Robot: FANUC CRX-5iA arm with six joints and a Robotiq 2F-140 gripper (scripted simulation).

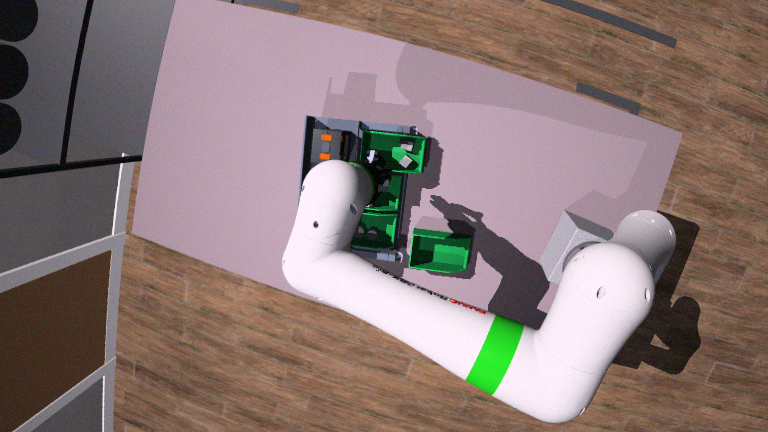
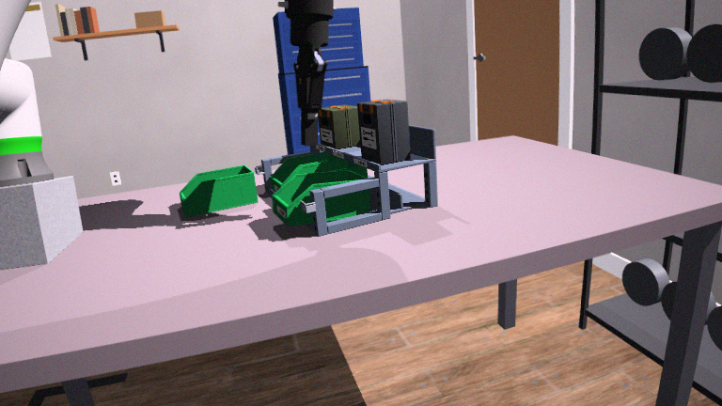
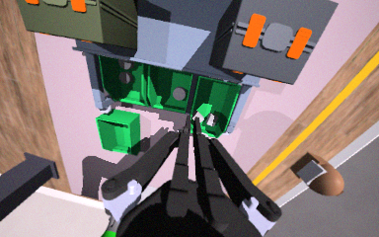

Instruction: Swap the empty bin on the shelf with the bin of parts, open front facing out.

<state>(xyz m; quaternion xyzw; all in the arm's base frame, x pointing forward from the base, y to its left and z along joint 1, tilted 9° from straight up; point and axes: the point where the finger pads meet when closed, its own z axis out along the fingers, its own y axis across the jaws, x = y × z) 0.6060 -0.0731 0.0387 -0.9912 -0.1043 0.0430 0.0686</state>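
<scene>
A grey shelf (image 2: 372, 180) stands on the table with three green bins on its lower level. The end bin (image 1: 394, 150) holds pale grey parts, and its open front sticks out past the shelf's front; it also shows in the wrist view (image 3: 214, 106) and nearest in the side view (image 2: 314, 196). The middle bin (image 3: 173, 91) and the far bin (image 3: 118, 81) hold dark round parts. An empty green bin (image 1: 440, 250) (image 2: 219, 190) stands upright on the table beside the shelf. My gripper (image 3: 191, 121) (image 2: 309, 138) is shut and empty, hanging above the shelf's front edge, clear of the bins.
An olive box (image 2: 337, 126) and a dark grey box (image 2: 383, 130) stand on the shelf's low top board. My grey base block (image 2: 34, 221) is at the table's left end. A dark rack with round weights (image 2: 670, 53) stands to the right.
</scene>
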